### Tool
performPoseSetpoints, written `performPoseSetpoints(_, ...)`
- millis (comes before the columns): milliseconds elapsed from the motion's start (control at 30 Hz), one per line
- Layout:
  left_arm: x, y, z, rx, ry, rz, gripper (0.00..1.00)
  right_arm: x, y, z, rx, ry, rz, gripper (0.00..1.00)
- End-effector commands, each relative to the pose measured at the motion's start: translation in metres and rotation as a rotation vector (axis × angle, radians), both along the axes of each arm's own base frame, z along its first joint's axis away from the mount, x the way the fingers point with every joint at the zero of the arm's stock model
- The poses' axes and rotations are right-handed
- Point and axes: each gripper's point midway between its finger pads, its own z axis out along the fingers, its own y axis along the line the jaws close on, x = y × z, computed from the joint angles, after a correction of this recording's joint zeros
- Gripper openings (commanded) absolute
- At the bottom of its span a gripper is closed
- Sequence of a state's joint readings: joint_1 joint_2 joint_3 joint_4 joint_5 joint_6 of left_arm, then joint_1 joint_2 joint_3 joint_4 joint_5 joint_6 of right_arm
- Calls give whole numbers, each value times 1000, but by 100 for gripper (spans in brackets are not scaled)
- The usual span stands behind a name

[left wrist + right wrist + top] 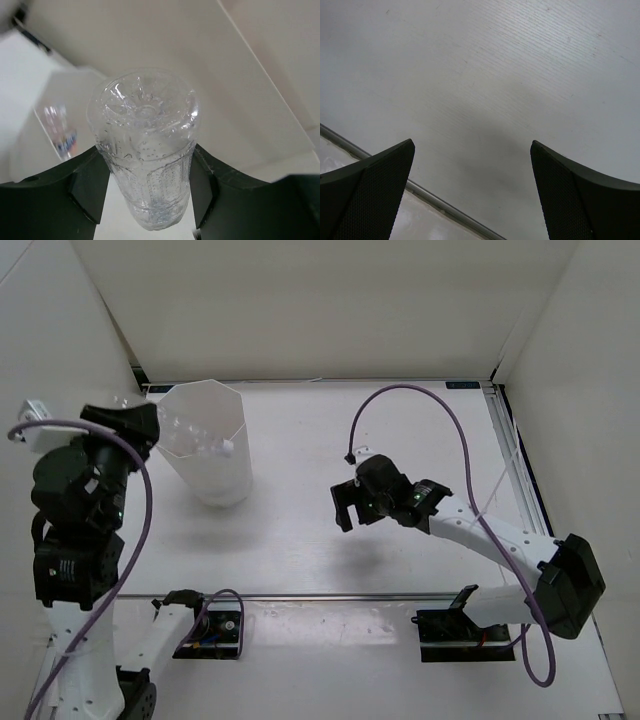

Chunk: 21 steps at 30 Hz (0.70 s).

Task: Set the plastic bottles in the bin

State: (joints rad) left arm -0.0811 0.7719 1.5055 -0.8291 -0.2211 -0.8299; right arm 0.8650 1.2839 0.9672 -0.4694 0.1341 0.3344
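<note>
We see the bin (pixel 215 455) standing on the counter (pixel 400 420), in the far left part. Just left of the bin's rim, the left gripper (pixel 128 425) has a plastic bottle (pixel 145 150) between its fingers (pixel 87 187), raised above the counter. A second bottle (pixel 205 443) lies in the bin. The right gripper (pixel 347 505) is over the middle of the counter, to the right of the bin and well apart from it.

We see a clear bottle (pixel 145 145) beaded with droplets, the black left hand (pixel 148 178), a translucent white bin (pixel 215 475), a second bottle (pixel 61 132) with a blue-and-white label, purple cables (pixel 462 445), a white counter (pixel 300 430).
</note>
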Motion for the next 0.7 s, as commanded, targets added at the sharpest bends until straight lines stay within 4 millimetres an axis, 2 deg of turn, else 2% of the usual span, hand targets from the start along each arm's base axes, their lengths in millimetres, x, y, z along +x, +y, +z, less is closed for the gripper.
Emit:
performPoseSetpoints(0, 44, 36, 14, 260, 34, 167, 36, 10, 20, 25, 85, -32, 14, 100)
performPoseSetpoints(67, 66, 39, 8, 316, 78, 175, 36, 12, 25, 32, 95, -43, 31, 100)
performPoseSetpoints(100, 87, 41, -7, 338, 137, 187, 39, 15, 27, 33, 88, -54, 44, 100)
performPoseSetpoints(167, 99, 50, -20, 374, 196, 233, 42, 19, 31, 43, 96, -70, 51, 100)
performPoseSetpoints(200, 102, 54, -21, 386, 204, 251, 47, 21, 33, 45, 93, -78, 60, 100)
performPoseSetpoints(233, 105, 57, -25, 412, 225, 265, 57, 25, 32, 53, 101, -87, 49, 100)
performPoseSetpoints(300, 105, 59, -17, 463, 224, 262, 78, 26, 35, 59, 121, -66, 54, 100)
performPoseSetpoints(333, 98, 57, 8, 467, 167, 263, 100, 25, 31, 57, 108, -29, 42, 100)
performPoseSetpoints(400, 92, 51, 31, 509, 116, 231, 100, 29, 37, 70, 129, 37, 25, 100)
performPoseSetpoints(433, 81, 44, 46, 510, 62, 195, 100, 34, 31, 70, 79, 108, -20, 100)
performPoseSetpoints(467, 75, 41, 51, 508, 37, 174, 100, 25, 17, 60, 13, 149, -40, 100)
performPoseSetpoints(500, 70, 38, 49, 523, 33, 152, 100, 41, 18, 66, -19, 172, -109, 100)
performPoseSetpoints(533, 61, 36, 31, 528, 53, 132, 100, 39, -4, 57, -141, 201, -177, 100)
performPoseSetpoints(600, 50, 38, -9, 521, 148, 118, 100, 47, -14, 47, -236, 218, -249, 100)
performPoseSetpoints(633, 35, 42, -23, 502, 170, 130, 100, 48, -23, 47, -275, 224, -270, 100)
performPoseSetpoints(667, 33, 46, -63, 501, 271, 139, 100, 50, -25, 47, -278, 217, -286, 100)
